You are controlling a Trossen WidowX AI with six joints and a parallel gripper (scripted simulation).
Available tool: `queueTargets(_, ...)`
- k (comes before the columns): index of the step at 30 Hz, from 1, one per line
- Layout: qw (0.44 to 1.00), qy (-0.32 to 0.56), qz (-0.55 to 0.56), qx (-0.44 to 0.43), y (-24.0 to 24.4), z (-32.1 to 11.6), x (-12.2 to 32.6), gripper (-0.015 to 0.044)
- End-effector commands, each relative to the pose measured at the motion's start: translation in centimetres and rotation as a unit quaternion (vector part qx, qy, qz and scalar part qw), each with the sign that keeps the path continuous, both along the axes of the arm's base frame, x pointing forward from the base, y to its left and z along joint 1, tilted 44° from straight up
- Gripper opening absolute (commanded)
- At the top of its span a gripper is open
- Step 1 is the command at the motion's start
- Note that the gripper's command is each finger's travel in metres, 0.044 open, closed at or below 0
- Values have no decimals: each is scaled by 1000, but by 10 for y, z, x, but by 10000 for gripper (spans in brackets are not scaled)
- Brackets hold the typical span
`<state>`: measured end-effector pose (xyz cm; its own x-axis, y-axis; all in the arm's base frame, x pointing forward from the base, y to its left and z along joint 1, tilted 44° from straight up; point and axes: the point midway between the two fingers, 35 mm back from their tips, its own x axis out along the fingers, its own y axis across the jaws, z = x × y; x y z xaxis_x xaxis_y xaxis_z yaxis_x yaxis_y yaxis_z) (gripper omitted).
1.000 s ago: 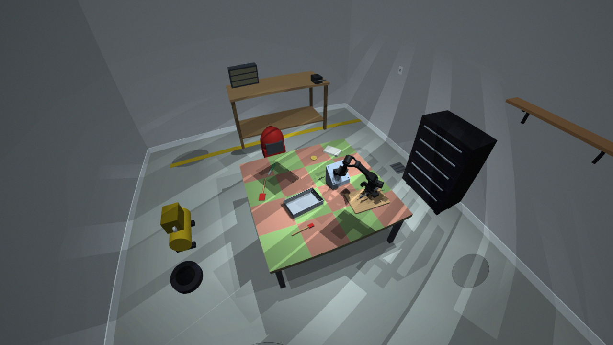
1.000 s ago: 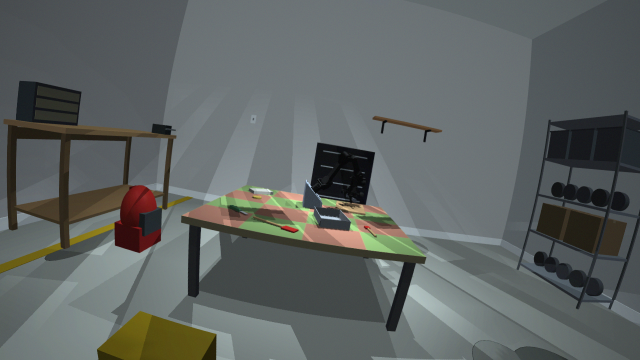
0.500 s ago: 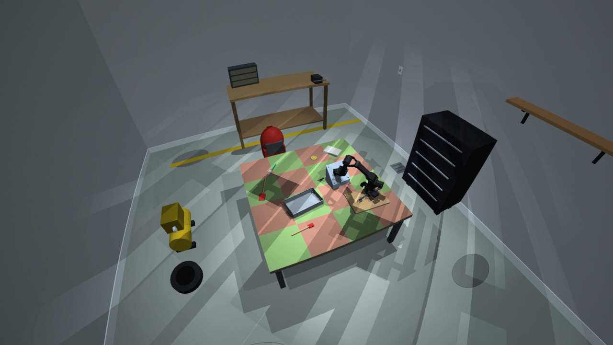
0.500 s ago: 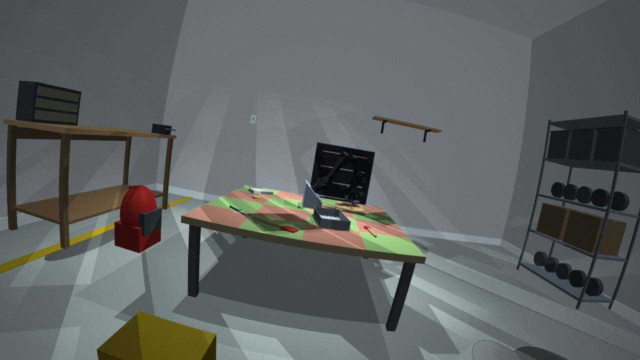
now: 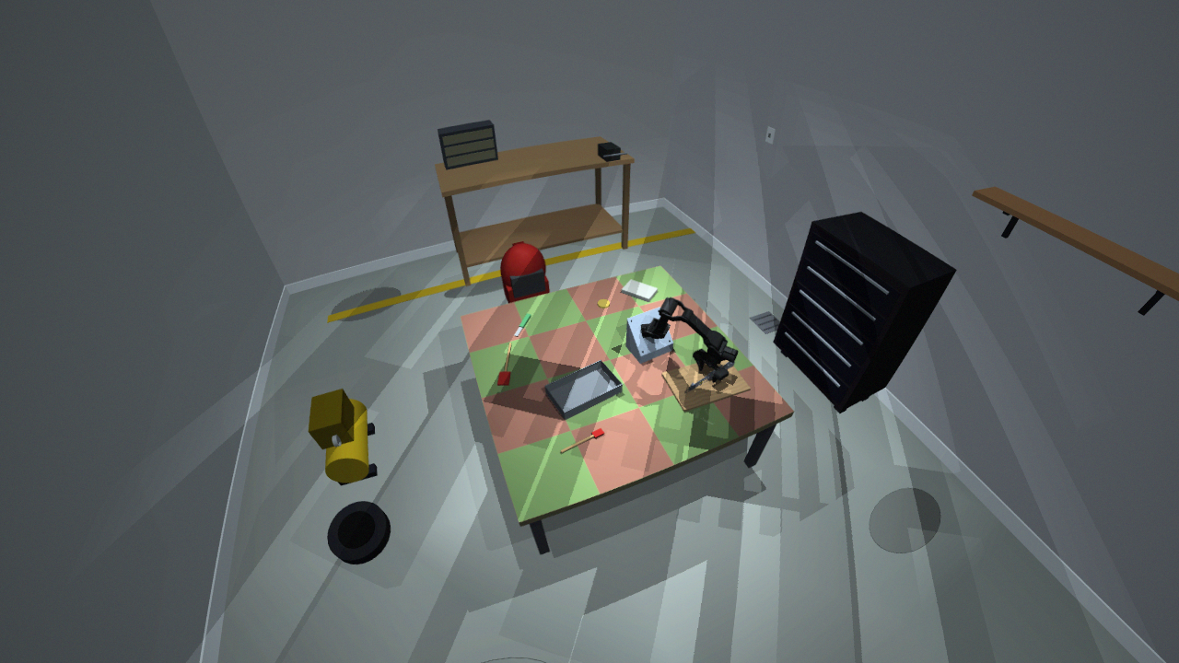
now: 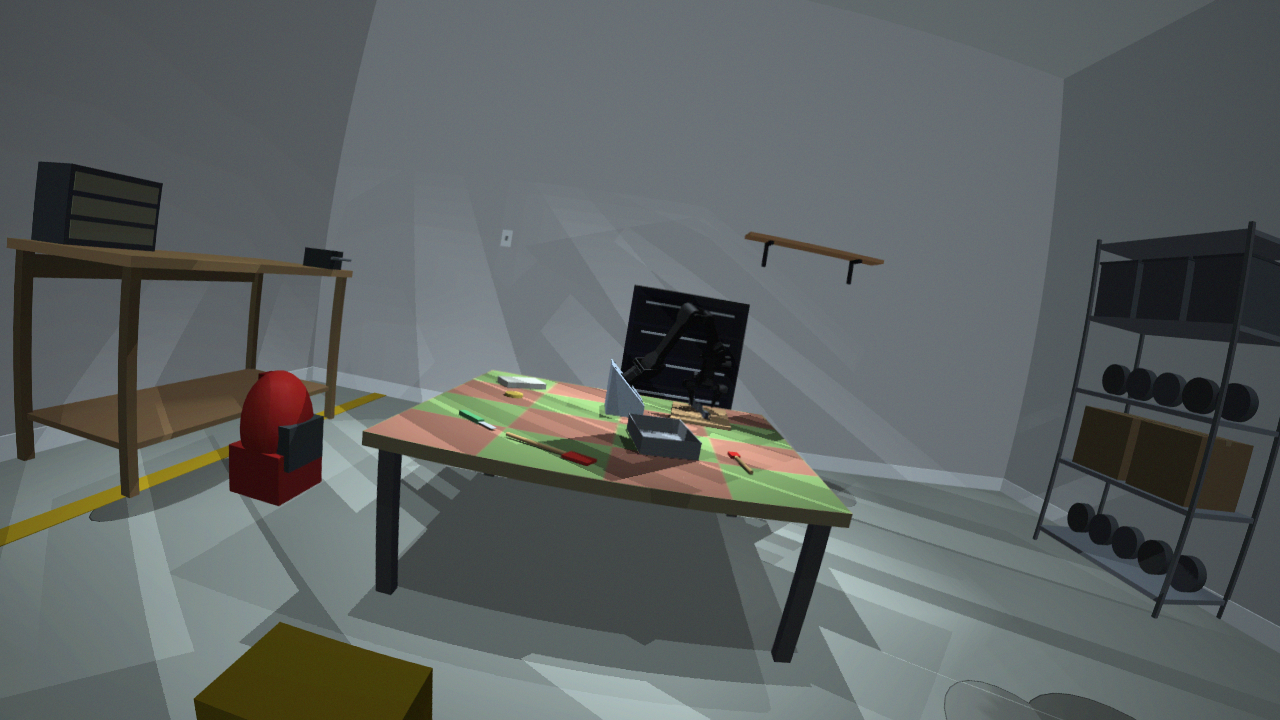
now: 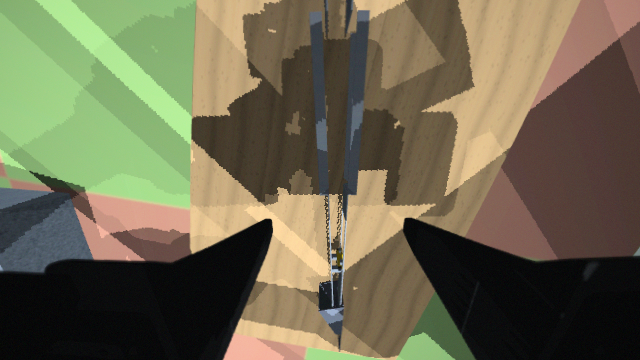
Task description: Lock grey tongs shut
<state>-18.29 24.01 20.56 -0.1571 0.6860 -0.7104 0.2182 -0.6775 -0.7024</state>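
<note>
The grey tongs (image 5: 694, 386) (image 7: 358, 90) lie lengthwise over the wooden board (image 5: 700, 400) (image 7: 212, 75). In the wrist view their two arms stand a little apart, with a gap that widens toward the top of the frame; the narrow end with a dark block and a yellow bit is at the bottom. Whether the lock is caught cannot be seen. My gripper (image 5: 715, 375) (image 7: 337, 224) is open, its black fingertips wide apart on either side of the tongs and touching neither arm. The roasting tin (image 5: 593, 402) (image 6: 671, 448) stands on the table with no tongs across it.
A light blue block (image 5: 648, 350) (image 7: 35, 225) stands beside the board, near the arm's base. Red-headed tools (image 5: 503, 378) (image 5: 597, 434), a green-handled tool (image 5: 524, 322), a yellow disc (image 5: 603, 303) and a white slab (image 5: 639, 289) lie elsewhere on the table.
</note>
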Motion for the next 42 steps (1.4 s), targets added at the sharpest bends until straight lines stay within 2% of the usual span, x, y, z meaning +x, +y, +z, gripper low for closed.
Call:
queueTargets(1,1000,-2,0,-4,2,4,11,440)
queueTargets(9,1000,-8,-1,-22,-5,32,92,440)
queueTargets(18,1000,-9,3,-3,-54,60,157,440)
queueTargets(24,1000,-10,4,4,-65,65,163,440)
queueTargets(31,1000,-10,-2,0,-94,93,166,440)
queueTargets(42,1000,-10,-2,0,-95,93,166,440)
